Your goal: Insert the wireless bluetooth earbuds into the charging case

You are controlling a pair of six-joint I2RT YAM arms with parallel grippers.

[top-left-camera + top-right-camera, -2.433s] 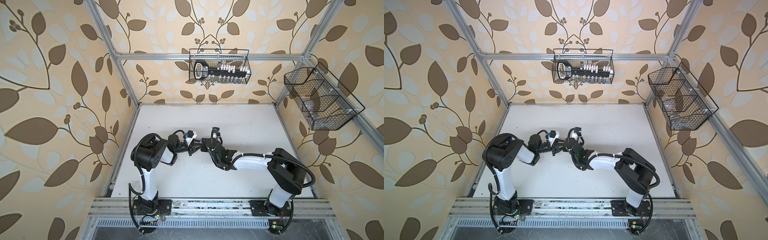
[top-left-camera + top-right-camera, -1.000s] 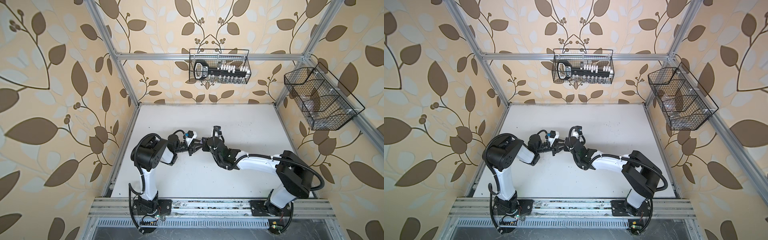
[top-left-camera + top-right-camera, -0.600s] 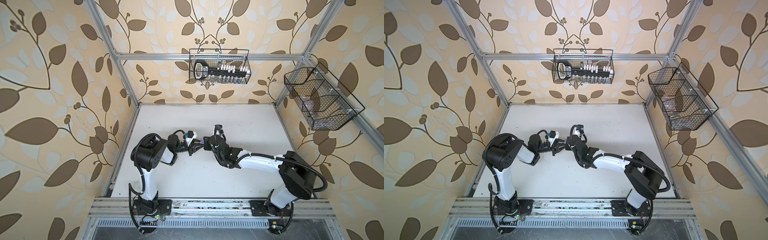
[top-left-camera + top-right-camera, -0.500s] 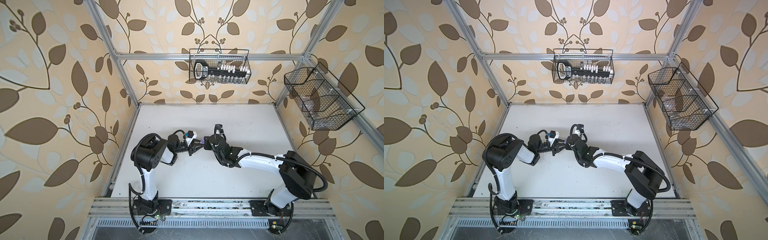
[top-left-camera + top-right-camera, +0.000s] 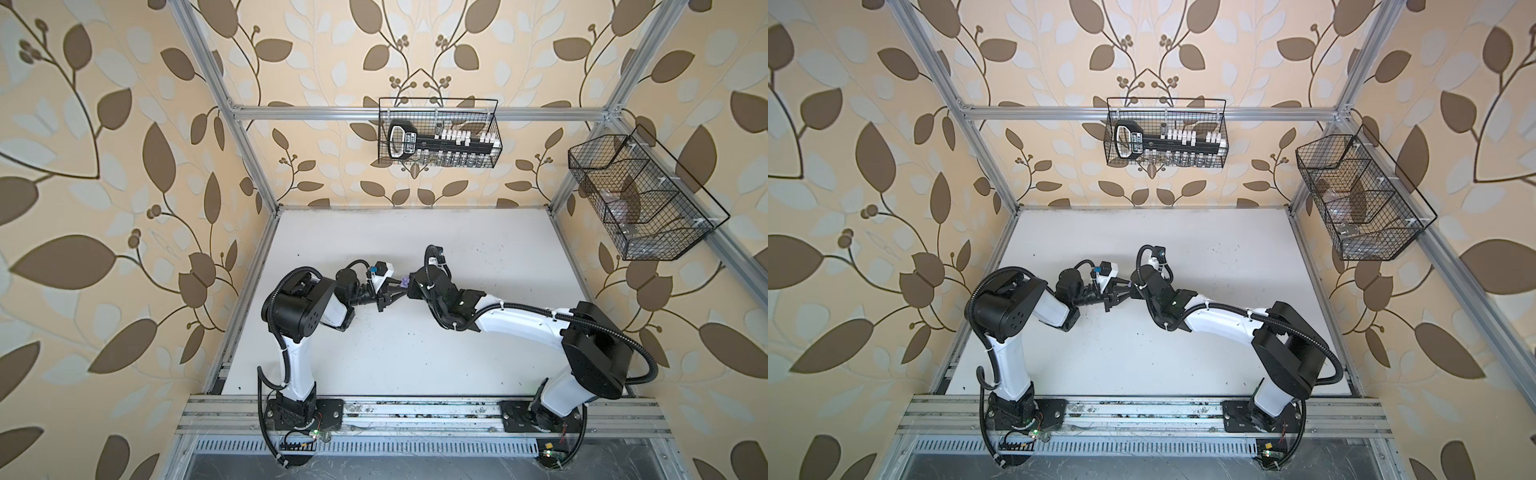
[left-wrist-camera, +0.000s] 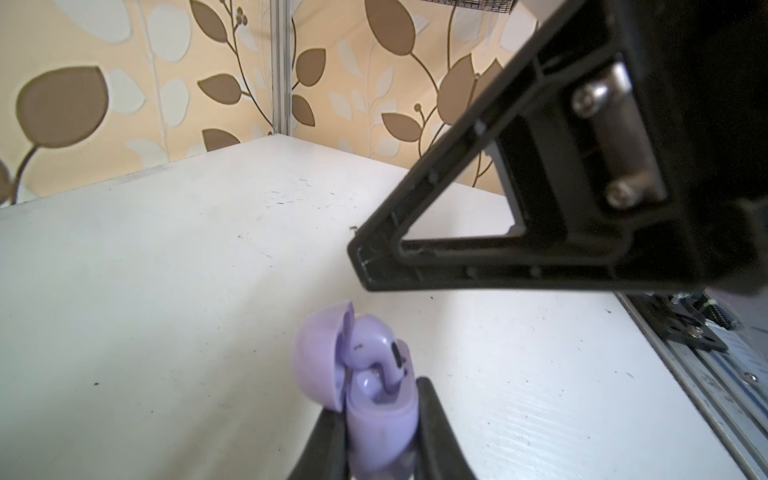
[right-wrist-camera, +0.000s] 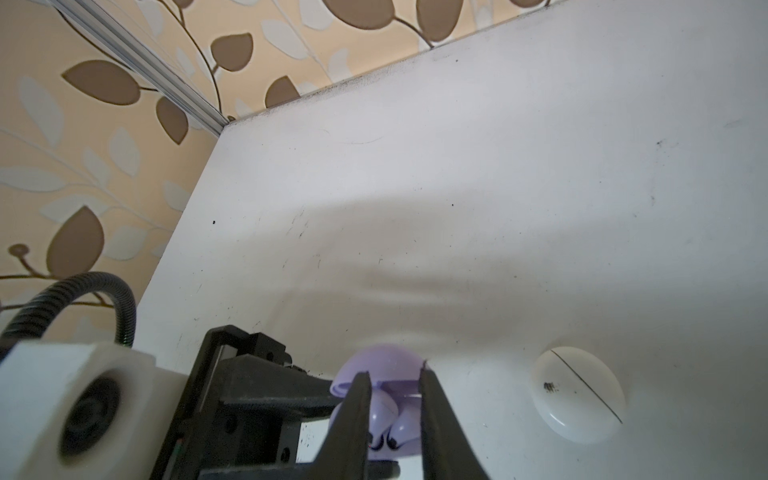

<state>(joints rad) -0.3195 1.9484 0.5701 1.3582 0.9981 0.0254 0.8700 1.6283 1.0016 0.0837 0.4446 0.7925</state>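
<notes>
left gripper clamps lavender charging case, lid up, earbuds in wells, one looks proud; right gripper jaws narrowly parted, empty, above it: press straight down, gently

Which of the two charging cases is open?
The lavender case in the left gripper: lid up, earbuds showing. The white case lies shut on the table.

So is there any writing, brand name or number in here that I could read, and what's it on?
Nothing reads clearly in any view.
Pale label on the black handled item in the back wire basket: lettering, too small to read.
The white tag on the right arm's cable: too small.
Dark speck on the white case: blurred, maybe not print.
</notes>
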